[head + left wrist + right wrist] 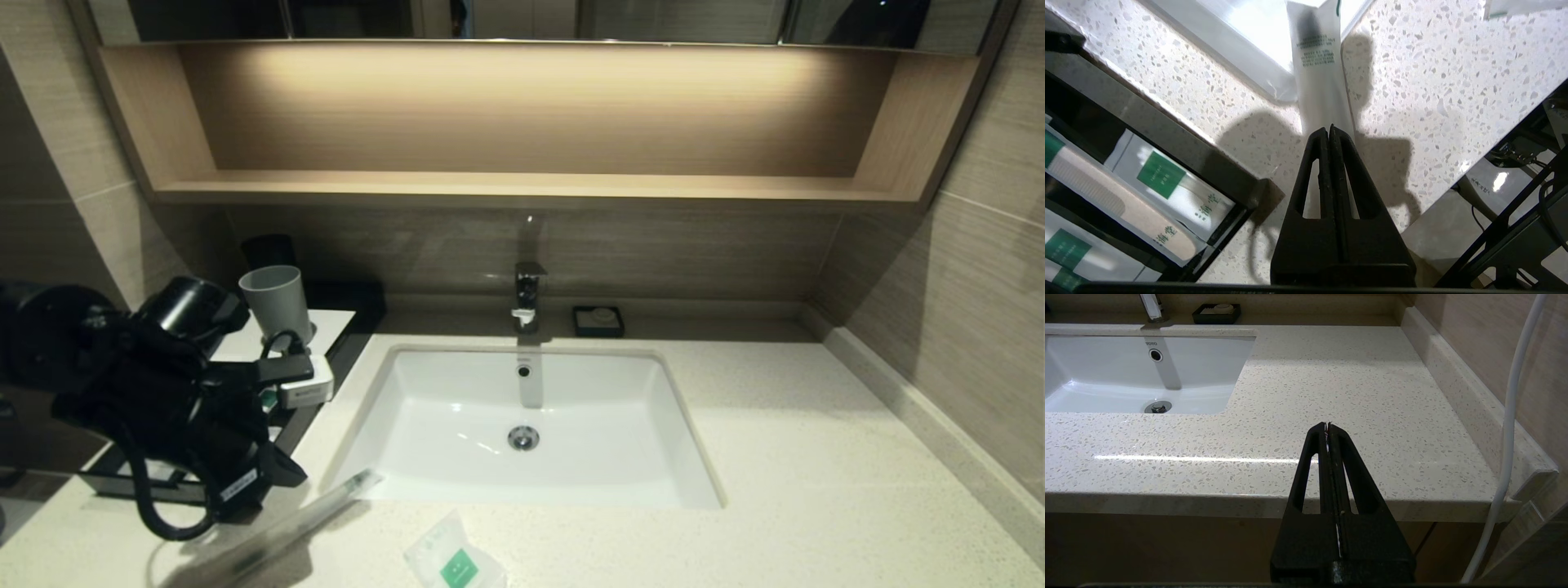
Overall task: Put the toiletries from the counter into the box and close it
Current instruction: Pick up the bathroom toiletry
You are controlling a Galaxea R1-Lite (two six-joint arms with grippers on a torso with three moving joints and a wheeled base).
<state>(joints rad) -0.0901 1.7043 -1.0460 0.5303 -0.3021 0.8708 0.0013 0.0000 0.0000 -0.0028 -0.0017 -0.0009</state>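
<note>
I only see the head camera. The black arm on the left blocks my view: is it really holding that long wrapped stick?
Observer: Yes, the left wrist view shows the left gripper with its jaws shut on the stick.
Operator: Anything packed yet?
Observer: The box has its drawer pulled out; a comb and green-labelled packets lie inside.
Operator: Where's the other arm?
Observer: The right gripper, jaws shut and empty, hangs before the counter's front edge, right of the sink.

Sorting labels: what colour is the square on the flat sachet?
Green, on the sachet; clearest in the head view.
</note>
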